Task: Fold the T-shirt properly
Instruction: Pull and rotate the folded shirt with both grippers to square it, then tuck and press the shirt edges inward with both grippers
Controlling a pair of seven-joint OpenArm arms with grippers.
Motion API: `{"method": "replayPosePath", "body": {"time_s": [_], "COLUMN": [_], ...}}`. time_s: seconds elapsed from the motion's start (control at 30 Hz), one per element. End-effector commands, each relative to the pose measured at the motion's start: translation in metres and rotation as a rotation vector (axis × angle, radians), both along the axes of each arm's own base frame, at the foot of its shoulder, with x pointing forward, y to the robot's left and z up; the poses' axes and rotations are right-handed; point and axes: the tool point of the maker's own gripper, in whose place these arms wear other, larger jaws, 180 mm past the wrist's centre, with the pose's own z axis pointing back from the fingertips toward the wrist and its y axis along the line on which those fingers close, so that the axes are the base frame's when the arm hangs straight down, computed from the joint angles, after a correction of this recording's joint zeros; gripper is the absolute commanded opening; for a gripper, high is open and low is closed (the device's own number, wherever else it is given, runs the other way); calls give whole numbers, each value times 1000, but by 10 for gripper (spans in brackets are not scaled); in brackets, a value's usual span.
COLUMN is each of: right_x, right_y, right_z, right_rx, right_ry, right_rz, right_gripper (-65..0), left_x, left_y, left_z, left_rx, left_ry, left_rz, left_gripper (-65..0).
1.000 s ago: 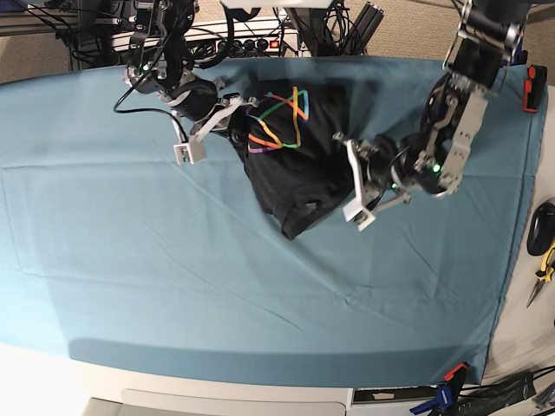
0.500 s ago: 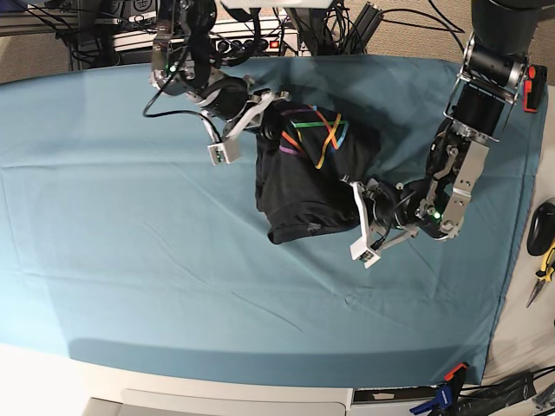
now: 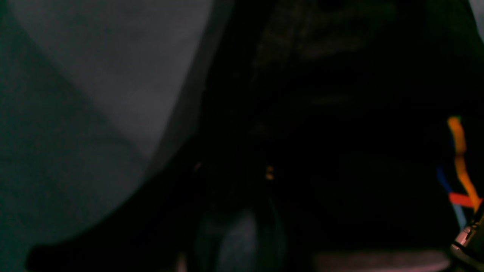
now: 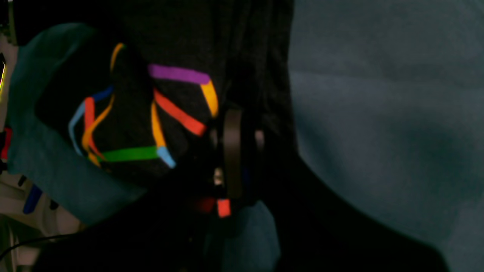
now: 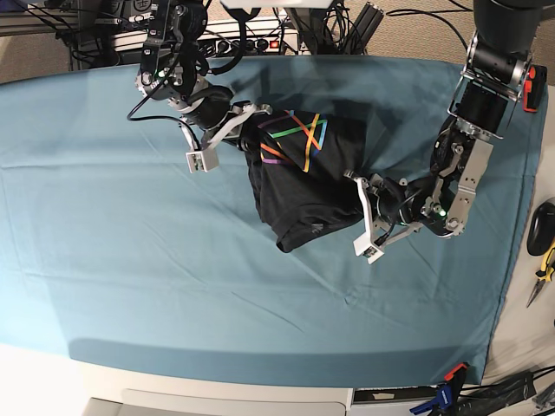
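Teal cloth (image 5: 130,260) over the whole table, with some soft wrinkles.

On it, in the far half and about midway between the left and right edges: the T-shirt (image 5: 303,186). Lies as a dark crumpled bundle, not spread flat. Shows the multicoloured line print (image 5: 295,143) upward on the part nearer the far edge, and a rolled hem or sleeve toward the near edge.

At the bundle's far-left side: the right gripper (image 5: 227,137). Looks pinched together on a dark fold of the shirt, just beside the print in the right wrist view.

At the bundle's near-right side: the left gripper (image 5: 362,217). Presses against the dark fabric, but cannot tell whether clamped on it or not. Left wrist view mostly black, with only a bit of the print at its right edge.

Step in hand, as a judgement: early, only sorting out and opening the shirt. No fold made yet; no sleeve, collar or straight hem laid out.

Next move calls for drawing the two held points apart, toward the left and right edges of the table, and laying the shirt flat with room on the near side. Needs a sure hold on both sides first. Risk otherwise: fabric slipping out and falling back into a heap, or the teal cloth being dragged along.
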Motion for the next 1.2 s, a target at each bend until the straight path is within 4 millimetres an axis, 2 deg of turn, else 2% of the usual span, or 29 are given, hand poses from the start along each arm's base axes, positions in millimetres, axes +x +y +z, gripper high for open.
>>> {"method": "replayPosePath", "body": {"time_s": [0.0,0.13,0.17,0.2,0.23,0.27,0.47,0.6,0.73,0.83,0.9,0.97,1.03,1.07,1.1,1.17], "right_x": [5,3,3,3,2,2,15,34,59,79,91,102,110,113,115,119], "right_y": [0,7,8,10,11,12,8,-4,-11,-16,-17,-16,-16,-14,-13,-8], "right_z": [8,11,12,13,14,15,23,31,47,64,77,89,99,103,107,113], "right_rx": [10,23,26,29,29,28,6,-68,-118,-145,-150,-148,-144,-136,-132,-108], "right_ry": [-30,-50,-56,-61,-68,-76,-122,-166,-234,-300,-344,-380,-411,-423,-436,-455], "right_rz": [-5,45,55,63,75,90,100,106,94,70,61,58,55,54,52,44], "right_gripper": [-650,-636,-566,-497,-443,-416,-414,-414,-414,-414,-414,-414,-415,-427,-469,-626], "left_x": [4,1,1,1,1,1,18,28,34,36,39,45,50,51,53,50], "left_y": [15,11,11,12,15,17,41,66,88,97,99,98,89,83,79,70], "left_z": [0,2,2,1,0,0,13,23,33,41,52,67,90,102,112,123], "left_rx": [64,48,50,58,74,92,151,199,238,258,260,229,128,75,27,-64], "left_ry": [-4,-13,-11,-9,-3,-4,-45,-69,-89,-110,-138,-176,-216,-236,-256,-274], "left_rz": [7,-43,-43,-39,-39,-43,-28,-6,30,31,34,53,70,73,77,65], "left_gripper": [-645,-400,-359,-344,-345,-345,-345,-345,-345,-345,-381,-471,-631,-650,-650,-650]}}
